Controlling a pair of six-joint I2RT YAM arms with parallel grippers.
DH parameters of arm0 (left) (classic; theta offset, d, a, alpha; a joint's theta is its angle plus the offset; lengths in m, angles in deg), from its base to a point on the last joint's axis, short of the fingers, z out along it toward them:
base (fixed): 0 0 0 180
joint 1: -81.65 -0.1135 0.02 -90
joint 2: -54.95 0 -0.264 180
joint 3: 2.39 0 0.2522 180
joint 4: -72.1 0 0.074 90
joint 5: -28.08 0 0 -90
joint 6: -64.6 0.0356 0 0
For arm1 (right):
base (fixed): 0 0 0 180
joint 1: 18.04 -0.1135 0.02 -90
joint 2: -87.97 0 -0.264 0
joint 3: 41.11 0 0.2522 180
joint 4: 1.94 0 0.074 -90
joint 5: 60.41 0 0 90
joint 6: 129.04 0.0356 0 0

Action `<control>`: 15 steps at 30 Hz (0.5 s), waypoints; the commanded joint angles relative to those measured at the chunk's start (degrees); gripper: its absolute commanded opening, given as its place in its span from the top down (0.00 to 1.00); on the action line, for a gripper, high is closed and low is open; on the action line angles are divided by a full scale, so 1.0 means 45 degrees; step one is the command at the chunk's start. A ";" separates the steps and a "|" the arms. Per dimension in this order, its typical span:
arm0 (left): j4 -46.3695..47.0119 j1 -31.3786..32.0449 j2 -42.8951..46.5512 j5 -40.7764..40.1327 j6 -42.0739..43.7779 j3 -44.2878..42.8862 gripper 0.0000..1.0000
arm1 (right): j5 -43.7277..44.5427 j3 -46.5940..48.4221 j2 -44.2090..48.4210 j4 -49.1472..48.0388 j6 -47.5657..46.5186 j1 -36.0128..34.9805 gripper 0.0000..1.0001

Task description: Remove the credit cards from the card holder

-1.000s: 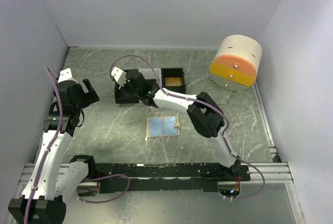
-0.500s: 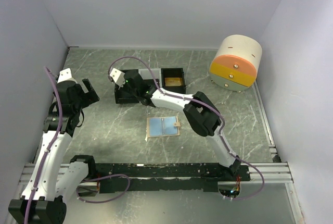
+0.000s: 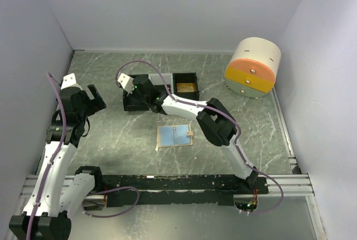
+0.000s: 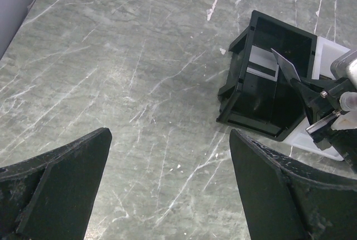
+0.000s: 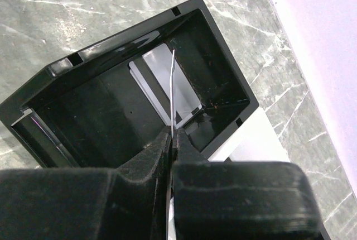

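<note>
The card holder [image 3: 175, 135] lies open on the table's middle, pale blue inside with a tan tab on its right edge. My right gripper [image 3: 138, 90] is shut on a thin grey card [image 5: 172, 81], seen edge-on, and holds it over the left black compartment [image 5: 111, 106] of the tray. The card [image 4: 285, 65] also shows tilted above that compartment in the left wrist view. Another pale card [image 5: 184, 97] lies in the compartment's bottom. My left gripper [image 3: 91, 98] is open and empty over bare table, left of the tray; its fingers [image 4: 56, 178] show in the left wrist view.
The tray has a white middle section [image 3: 158, 88] and a right black compartment [image 3: 186, 84] with something tan inside. A beige round drawer unit [image 3: 252, 68] with orange, yellow and grey drawers stands at the back right. Walls close in left, back and right.
My right gripper has shifted a little left over the tray's left compartment with the card in it. The left arm and the card holder have not moved.
</note>
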 commanded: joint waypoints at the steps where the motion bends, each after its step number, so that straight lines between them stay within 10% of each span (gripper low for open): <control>1: 0.0050 -0.0160 0.0145 0.0039 0.0018 0.0024 0.00 | -0.0016 0.0679 -0.0323 0.0391 -0.0160 0.0037 1.00; 15: 0.0001 -0.0237 0.0679 -0.0653 -0.0171 0.0032 0.00 | 0.0263 0.3082 -0.2331 0.1153 -0.1410 0.0078 1.00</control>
